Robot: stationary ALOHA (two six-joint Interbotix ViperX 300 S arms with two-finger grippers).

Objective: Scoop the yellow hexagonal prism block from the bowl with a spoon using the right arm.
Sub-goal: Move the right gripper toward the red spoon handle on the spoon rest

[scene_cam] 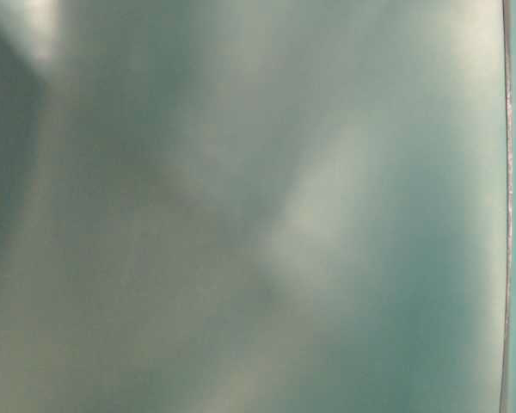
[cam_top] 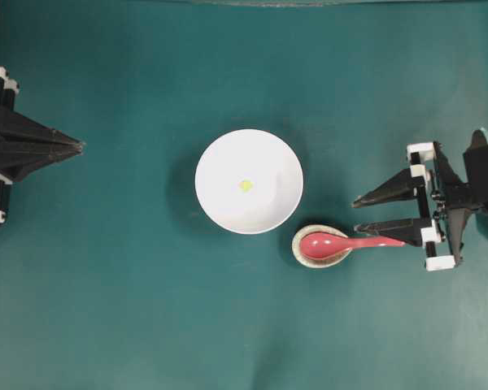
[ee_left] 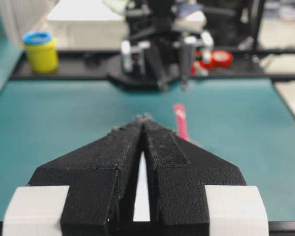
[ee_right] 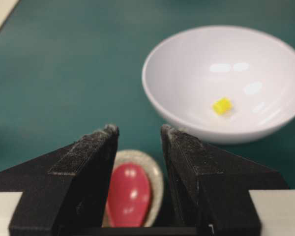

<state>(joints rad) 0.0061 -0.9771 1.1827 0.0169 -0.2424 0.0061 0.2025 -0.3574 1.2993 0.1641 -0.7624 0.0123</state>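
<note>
Yellow-green hex block [ee_right: 222,105], tiny, in plain white bowl [ee_right: 187,64].

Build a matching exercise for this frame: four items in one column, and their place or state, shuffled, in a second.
Items:
1. yellow hexagonal prism block
2. red spoon
3. left claw
4. right claw

Place or state:
A. open, one finger over the spoon's handle
B. head resting in the small speckled dish
C. shut, at the table's edge
D. lying in the white bowl

Pairs: 1-D, 2-B, 3-C, 4-A
</note>
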